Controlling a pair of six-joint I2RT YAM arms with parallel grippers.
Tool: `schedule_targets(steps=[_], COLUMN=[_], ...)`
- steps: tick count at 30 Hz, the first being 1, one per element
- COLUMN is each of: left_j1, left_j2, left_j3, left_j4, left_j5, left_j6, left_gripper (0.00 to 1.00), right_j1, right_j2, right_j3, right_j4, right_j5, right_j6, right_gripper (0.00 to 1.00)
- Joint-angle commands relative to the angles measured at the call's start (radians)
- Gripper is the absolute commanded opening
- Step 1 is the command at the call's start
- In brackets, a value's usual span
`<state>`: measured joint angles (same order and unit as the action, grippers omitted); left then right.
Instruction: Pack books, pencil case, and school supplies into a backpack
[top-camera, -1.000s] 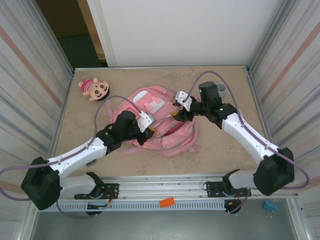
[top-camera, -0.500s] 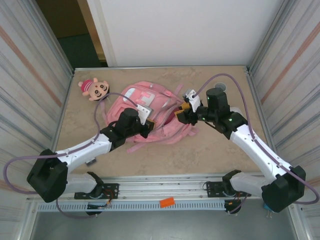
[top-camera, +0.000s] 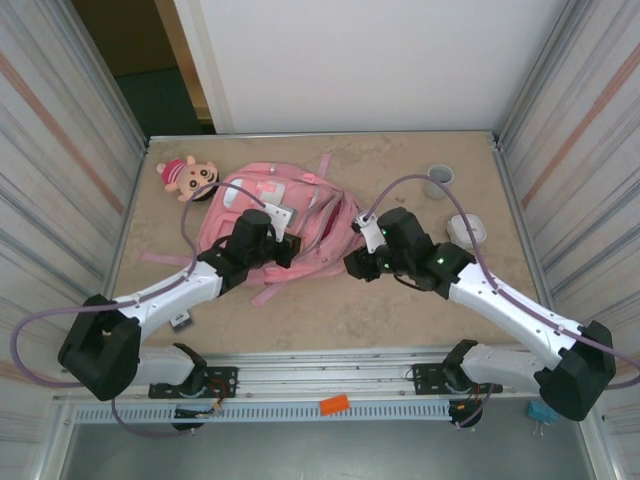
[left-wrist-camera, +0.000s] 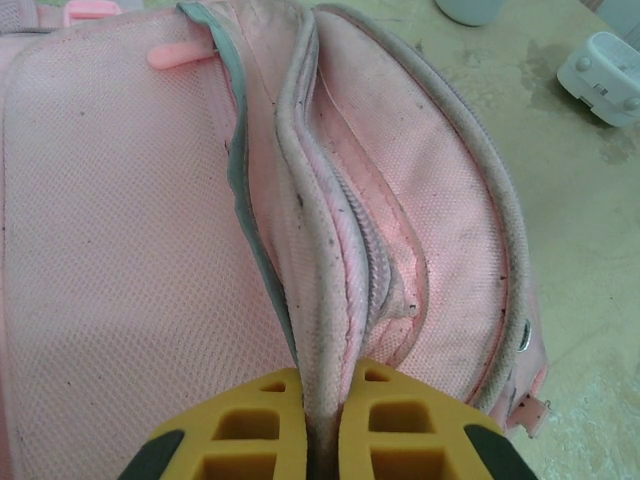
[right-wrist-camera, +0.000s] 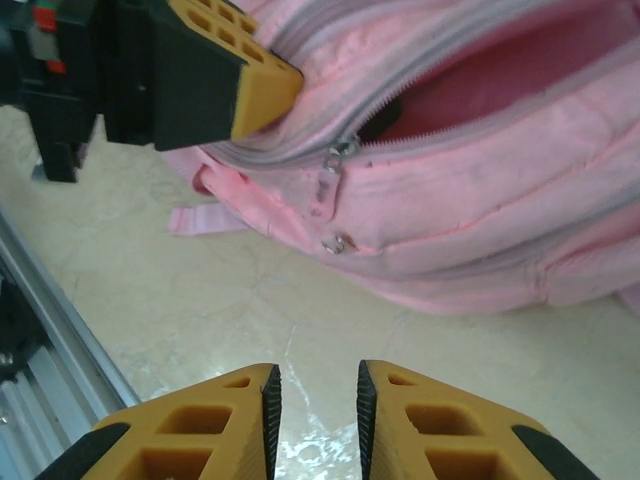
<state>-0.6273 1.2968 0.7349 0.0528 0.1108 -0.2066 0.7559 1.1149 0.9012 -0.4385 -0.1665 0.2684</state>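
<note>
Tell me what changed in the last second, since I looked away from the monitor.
The backpack slid left and toward the far edge, dragged by the left gripper, which stays clamped on the rim of its opening. The right gripper drew back from the bag's far right side toward the near edge and now hangs open, off the fabric. That move uncovered the grey cup. The plush doll stayed put.

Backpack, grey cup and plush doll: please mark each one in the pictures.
backpack (top-camera: 310, 205), top external view, on its pink fabric panel.
grey cup (top-camera: 436, 186), top external view, on its side wall.
plush doll (top-camera: 190, 178), top external view, on its face.
</note>
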Motion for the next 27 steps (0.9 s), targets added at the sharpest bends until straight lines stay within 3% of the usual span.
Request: schedule_targets(steps=[1, 6, 16, 27], left_j1=[0.005, 0.005, 0.005, 0.006], left_j2=[-0.002, 0.004, 0.002, 0.009], left_j3=[0.034, 0.040, 0.045, 0.050], left_j4=[-0.031, -0.030, -0.026, -0.024], left_j5=[0.049, 0.062, 0.084, 0.112], left_j6=[-0.030, -0.036, -0.038, -0.040], left_gripper=[0.00, 0.00, 0.00, 0.00], right_j1=[0.023, 0.084, 0.179, 0.184], right_j2=[0.035, 0.129, 0.392, 0.483], right_j3=[-0.025, -0.010, 0.199, 0.259], right_j4=[0.078, 0.192, 0.093, 0.063], right_j5=[0.084, 0.153, 0.354, 0.469], right_j6=[0.209, 0.295, 0.232, 0.209], right_gripper=[0.26, 0.29, 0.34, 0.33])
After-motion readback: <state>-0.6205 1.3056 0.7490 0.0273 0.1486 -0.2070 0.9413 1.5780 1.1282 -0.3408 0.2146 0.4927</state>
